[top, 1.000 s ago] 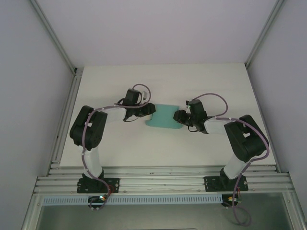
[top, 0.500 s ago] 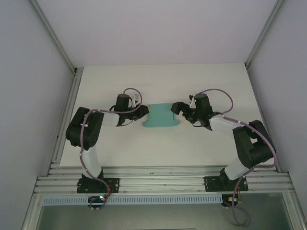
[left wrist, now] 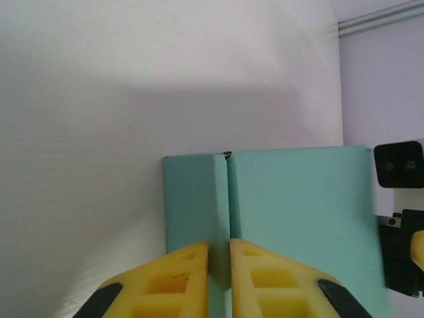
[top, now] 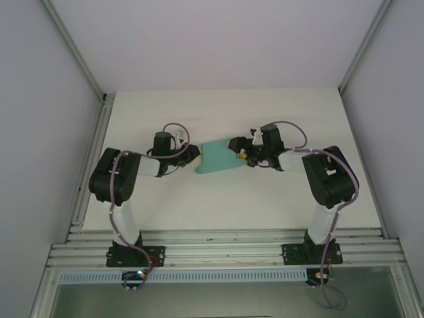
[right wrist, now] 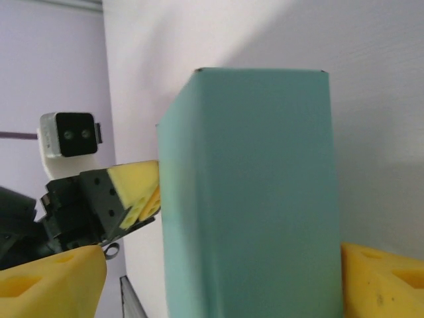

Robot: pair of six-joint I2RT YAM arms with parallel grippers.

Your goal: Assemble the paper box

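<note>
A: Where is the paper box (top: 217, 159) just now?

B: Between the two grippers, on the white table (top: 278, 199). The left gripper (top: 194, 156) has it at one end and the right gripper (top: 236, 146) reaches around the other end.

A: How does the left gripper stand?

B: Almost closed. In the left wrist view its yellow fingers (left wrist: 179, 281) sit side by side with only a thin strip of teal card between them. They pinch the near edge of the box. The rest of the box stretches straight ahead of the jaws, with a seam running down its face in line with the gap.

A: And the right one?

B: Spread wide. In the right wrist view one yellow finger (right wrist: 56, 281) stands off to one side of the box with a clear gap. The other finger is right against the opposite edge, though I cannot tell if it presses there. The box rises between them and blocks most of what lies ahead.

A: So the right one has no hold?

B: It only straddles the box. Just past the box, on the far side from the right gripper, the left gripper's yellow tips poke out against the teal wall.
</note>
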